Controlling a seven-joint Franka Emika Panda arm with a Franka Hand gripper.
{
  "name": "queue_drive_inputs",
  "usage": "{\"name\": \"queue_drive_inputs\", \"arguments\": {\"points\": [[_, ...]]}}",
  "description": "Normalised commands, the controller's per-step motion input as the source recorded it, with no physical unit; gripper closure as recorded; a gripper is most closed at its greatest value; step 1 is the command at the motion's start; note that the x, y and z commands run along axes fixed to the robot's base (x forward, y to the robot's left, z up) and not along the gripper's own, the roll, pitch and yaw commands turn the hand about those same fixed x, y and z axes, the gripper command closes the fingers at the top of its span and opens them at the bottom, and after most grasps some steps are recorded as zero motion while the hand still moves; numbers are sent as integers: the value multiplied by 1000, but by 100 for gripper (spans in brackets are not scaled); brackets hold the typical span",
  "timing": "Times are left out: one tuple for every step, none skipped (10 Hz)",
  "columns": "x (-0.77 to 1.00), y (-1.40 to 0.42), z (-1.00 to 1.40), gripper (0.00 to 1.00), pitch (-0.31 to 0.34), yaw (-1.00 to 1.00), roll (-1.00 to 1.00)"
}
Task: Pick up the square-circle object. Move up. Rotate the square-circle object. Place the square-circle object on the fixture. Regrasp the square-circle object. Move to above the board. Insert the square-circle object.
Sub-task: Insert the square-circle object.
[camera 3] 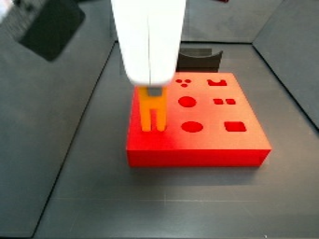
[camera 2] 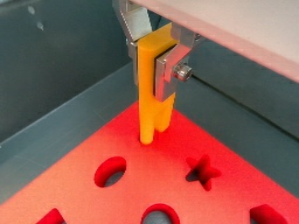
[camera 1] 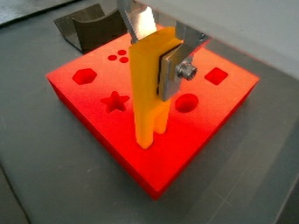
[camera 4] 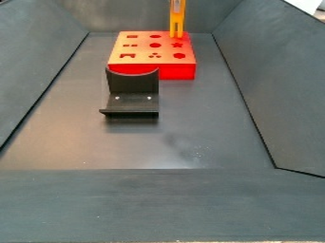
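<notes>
The square-circle object (camera 1: 145, 96), a slim yellow-orange peg, hangs upright with my gripper (camera 1: 158, 57) shut on its upper part; both wrist views show the silver fingers (camera 2: 172, 72) clamped on its sides. Its notched lower end (camera 2: 149, 131) is at the top face of the red board (camera 1: 117, 122), near one corner; I cannot tell whether they touch. In a side view the peg (camera 3: 151, 110) stands over the board (camera 3: 212, 140) under the white arm (camera 3: 149, 37). The peg (camera 4: 177, 21) also shows at the far corner of the board (camera 4: 140, 59). The dark fixture (camera 4: 131, 93) is apart from the gripper.
The board's top has shaped holes: a star (camera 1: 114, 101), a circle (camera 1: 186, 104), a square (camera 1: 215, 76), a hexagon (camera 1: 83, 76). The fixture (camera 3: 200, 58) stands close beside the board. Grey bin walls (camera 4: 51, 76) slope up on all sides.
</notes>
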Motion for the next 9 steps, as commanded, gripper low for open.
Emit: {"name": "queue_drive_inputs", "arguments": {"points": [[189, 0, -369, 100, 0, -80, 219], [151, 0, -291, 100, 0, -91, 130], [80, 0, -200, 100, -3, -89, 77], [26, 57, -63, 100, 0, -111, 11], [0, 54, 0, 100, 0, -103, 0], [0, 14, 0, 100, 31, -111, 0], [3, 6, -80, 100, 16, -83, 11], [0, 0, -154, 100, 17, -49, 37], [0, 0, -240, 100, 59, -20, 51]]}}
